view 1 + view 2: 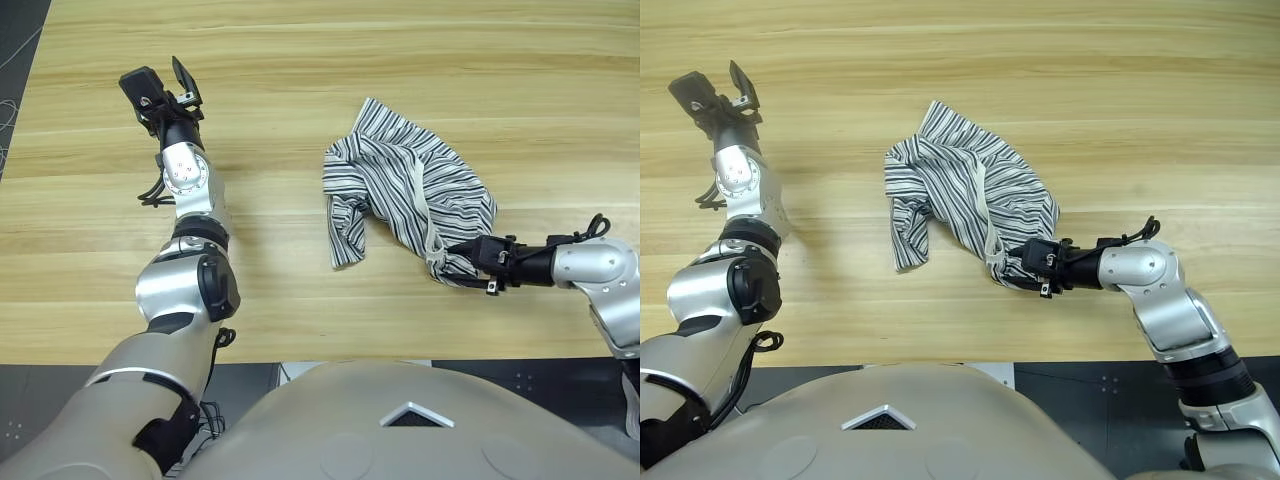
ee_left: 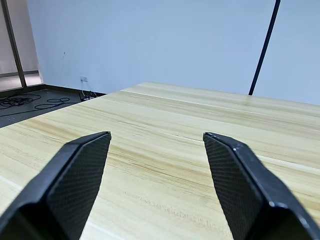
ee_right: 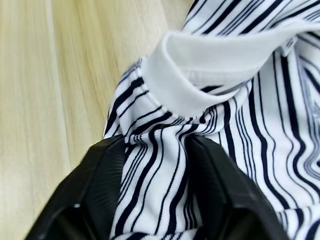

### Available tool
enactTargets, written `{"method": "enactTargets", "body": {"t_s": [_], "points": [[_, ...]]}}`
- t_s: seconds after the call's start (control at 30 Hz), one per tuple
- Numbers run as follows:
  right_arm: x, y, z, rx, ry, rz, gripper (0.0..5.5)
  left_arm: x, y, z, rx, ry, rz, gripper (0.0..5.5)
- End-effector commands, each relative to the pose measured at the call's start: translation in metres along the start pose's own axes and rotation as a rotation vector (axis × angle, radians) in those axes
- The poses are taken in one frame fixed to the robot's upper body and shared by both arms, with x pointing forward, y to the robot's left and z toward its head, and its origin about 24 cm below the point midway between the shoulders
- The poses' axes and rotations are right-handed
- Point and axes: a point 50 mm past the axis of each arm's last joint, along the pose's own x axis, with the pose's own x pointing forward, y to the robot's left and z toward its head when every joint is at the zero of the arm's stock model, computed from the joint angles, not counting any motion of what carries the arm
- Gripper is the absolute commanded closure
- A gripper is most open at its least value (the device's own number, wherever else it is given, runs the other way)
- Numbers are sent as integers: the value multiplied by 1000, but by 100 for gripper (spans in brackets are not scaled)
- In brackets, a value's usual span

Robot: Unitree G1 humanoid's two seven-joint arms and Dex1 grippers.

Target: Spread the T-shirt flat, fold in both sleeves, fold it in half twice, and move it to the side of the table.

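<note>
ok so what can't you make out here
T-shirt: crumpled on itself in both eye views, sleeves and hem can't be told apart.
right tool: in the right wrist view, folds hide how much cloth it pinches.
table: far edge cut off at the eye views' top.

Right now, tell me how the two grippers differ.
The left gripper is open and empty; the right gripper is shut on the T-shirt. The left gripper is apart from the T-shirt, over bare table; the right gripper is at its near edge. Both are black.
</note>
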Motion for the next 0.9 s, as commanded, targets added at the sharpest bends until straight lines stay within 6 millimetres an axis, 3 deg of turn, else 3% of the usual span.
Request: {"method": "enactTargets", "body": {"t_s": [0.03,0.23,0.37,0.5,0.7,0.8,0.9], "points": [[-2,1,-7,-20,48,2,400,0,6,1,12,-8,3,206],[-4,-2,-2,-54,40,-17,514,0,6,1,12,-7,3,206],[-9,-11,12,-98,4,-44,538,0,-1,4,24,-37,-61,206],[-5,-21,23,-114,-24,-63,538,3,-33,30,103,-180,-429,206],[11,-12,25,-96,-35,-31,538,-2,-87,71,356,-228,-1062,206],[14,-12,26,-96,-40,-27,538,-13,-105,77,475,-180,-1280,206],[18,-11,27,-95,-45,-27,538,-25,-118,67,541,-24,-1490,206]]}}
